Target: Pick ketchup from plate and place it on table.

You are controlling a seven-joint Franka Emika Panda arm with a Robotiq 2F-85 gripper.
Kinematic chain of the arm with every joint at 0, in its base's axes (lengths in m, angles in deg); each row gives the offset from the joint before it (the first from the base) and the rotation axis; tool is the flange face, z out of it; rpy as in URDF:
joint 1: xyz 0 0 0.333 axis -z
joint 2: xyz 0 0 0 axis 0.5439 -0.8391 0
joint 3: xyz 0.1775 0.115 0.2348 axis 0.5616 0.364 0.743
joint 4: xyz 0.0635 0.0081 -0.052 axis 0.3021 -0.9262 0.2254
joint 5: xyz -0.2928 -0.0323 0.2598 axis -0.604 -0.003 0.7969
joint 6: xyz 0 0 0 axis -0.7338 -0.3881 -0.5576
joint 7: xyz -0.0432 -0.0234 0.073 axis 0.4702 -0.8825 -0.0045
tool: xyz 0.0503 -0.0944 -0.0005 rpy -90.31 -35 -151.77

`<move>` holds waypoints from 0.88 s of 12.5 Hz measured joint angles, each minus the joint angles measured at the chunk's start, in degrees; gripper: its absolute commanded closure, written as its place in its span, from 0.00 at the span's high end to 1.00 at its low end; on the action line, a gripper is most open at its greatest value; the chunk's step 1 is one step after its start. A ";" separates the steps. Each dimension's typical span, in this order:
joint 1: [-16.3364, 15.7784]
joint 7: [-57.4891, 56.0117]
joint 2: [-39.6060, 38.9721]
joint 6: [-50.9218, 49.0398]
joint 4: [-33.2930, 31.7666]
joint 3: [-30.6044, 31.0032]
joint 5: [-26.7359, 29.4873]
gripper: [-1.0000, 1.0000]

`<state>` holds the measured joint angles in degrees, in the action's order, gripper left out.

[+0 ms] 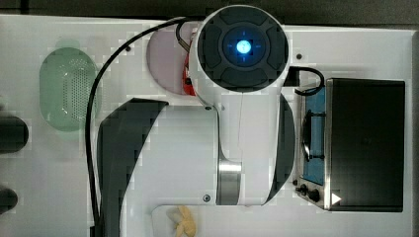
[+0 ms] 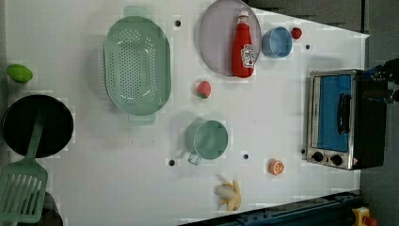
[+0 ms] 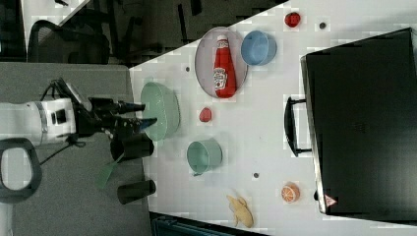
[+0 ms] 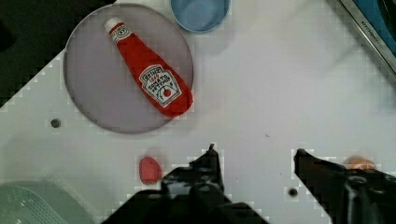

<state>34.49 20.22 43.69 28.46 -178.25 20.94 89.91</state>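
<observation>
Hovering: the gripper [image 4: 254,151] hangs over bare counter [image 4: 280,84] with nothing in it, so I'd call this the approach step, before any reach for the bottle.

Jaws: spread fairly wide and empty, white counter showing clear through the gap in the wrist view; in the right view the gripper [image 3: 142,114] sits at the left of the frame, fingers pointing toward the counter.

Ketchup: the ketchup [image 4: 152,77] lies flat on its side on the plate [image 4: 88,93], upper left of the wrist frame, white cap toward the upper left corner, fat end poking over the plate's rim. Left view has the ketchup [image 2: 243,44] near the top centre, cap toward the top edge, on the plate [image 2: 216,37].

Neighbours: the blue bowl [image 2: 276,42] sits just beside the plate, near the bottle's upper half. A small red strawberry-looking thing [image 4: 149,169] lies on the counter near the plate and close by one finger.

Next move, my guess: slide across until the jaws straddle the bottle's body, turn the wrist so they close across the narrow width rather than along its length, then drop down.

Watch out for: the bottle is round and lying loose, so it could probably roll or skid on the plate if one finger lands first.

Drop spot: plenty of open counter just off the plate.
</observation>
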 measured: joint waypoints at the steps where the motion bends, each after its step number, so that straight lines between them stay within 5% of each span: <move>1: 2.16 0.12 3.65 -2.34 -4.64 1.95 0.40 0.79; 3: 3.55 0.62 11.52 -7.80 -11.13 2.59 0.43 1.00; 7: 4.09 0.66 15.20 -5.42 -7.95 3.17 0.23 1.00; 11: 4.24 0.67 6.94 0.36 -7.67 4.76 -0.08 1.00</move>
<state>38.73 20.89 50.63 28.82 -185.92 25.70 89.83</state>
